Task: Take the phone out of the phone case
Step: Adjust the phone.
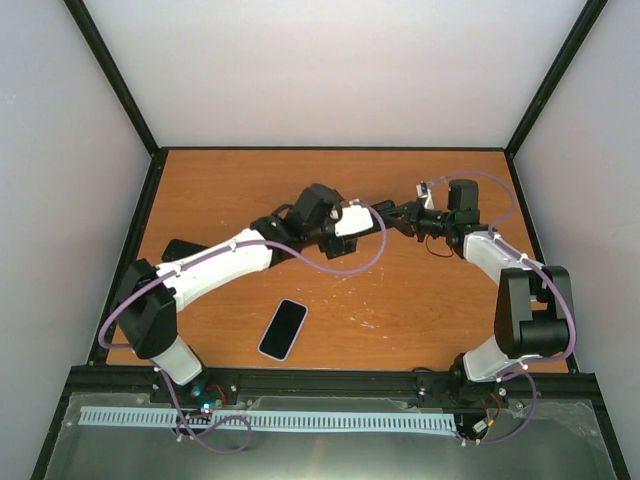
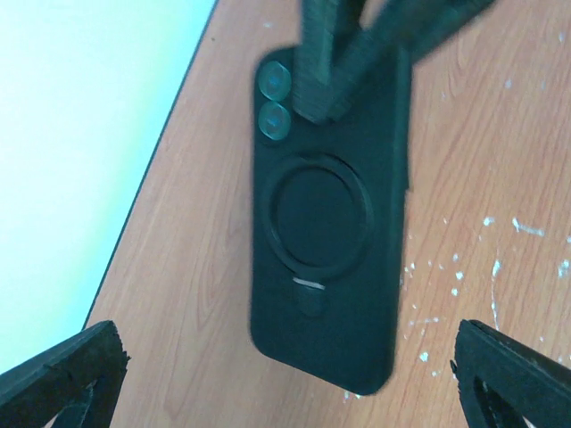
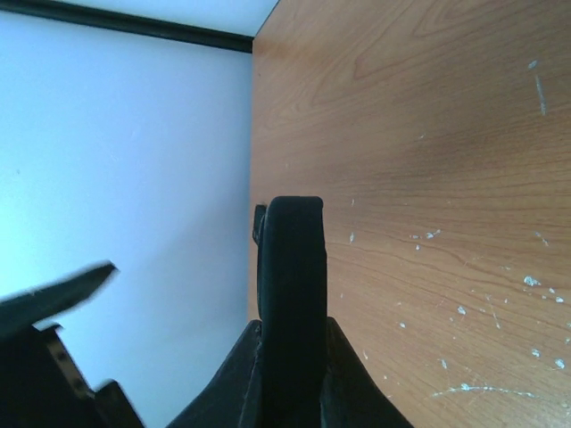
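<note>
Worktop lying under both arms. Phone case hanging above it toward 1 o'clock, right fingers clamping only its camera end. Phone resting at 7 o'clock, seemingly out. Left fingers standing wide apart, supporting nothing: thin pinch risking case pivoting, slipping, dropping.

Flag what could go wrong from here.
The right gripper pinches the black case by one end only, and the left gripper is wide open, so the case might twist or slip out. The phone lies on the table beside the left arm; a retreating arm or dropped case could knock it.
</note>
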Tool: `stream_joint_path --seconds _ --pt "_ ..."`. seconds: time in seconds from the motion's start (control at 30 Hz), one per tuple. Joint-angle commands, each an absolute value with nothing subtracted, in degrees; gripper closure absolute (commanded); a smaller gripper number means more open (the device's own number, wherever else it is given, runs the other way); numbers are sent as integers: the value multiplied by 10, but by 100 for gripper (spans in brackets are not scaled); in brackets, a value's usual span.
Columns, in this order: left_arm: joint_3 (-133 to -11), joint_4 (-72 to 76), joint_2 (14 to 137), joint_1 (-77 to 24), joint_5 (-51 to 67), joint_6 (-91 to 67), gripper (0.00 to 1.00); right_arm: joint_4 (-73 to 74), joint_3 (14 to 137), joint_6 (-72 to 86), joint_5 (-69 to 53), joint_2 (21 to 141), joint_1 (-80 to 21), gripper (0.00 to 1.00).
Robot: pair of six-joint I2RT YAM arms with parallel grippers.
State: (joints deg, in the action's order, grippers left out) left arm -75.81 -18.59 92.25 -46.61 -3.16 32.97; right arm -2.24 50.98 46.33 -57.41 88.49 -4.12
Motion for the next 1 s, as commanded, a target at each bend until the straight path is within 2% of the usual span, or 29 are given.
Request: stream_joint_path --seconds 0.0,0.23,0.33,0.5,0.77,0.9,0.97 --pt "-715 -122 919 -507 -151 400 0 -71 501 564 -594 861 -34 97" --pt "-665 -46 939 -552 -225 465 0 -99 476 635 -594 848 -26 97" --pt "-646 -2 951 -560 -264 503 6 -100 466 651 -590 837 -26 97" --pt "-617 85 974 -568 -311 567 22 -121 443 690 -587 827 -25 97" --pt "-596 185 993 -570 -342 629 61 -122 432 704 -586 820 -26 97" --pt "-592 204 998 -572 -346 634 86 -125 431 710 -587 822 -25 97" --pt "-591 205 998 -571 -346 632 92 -123 433 711 -586 822 -26 96"
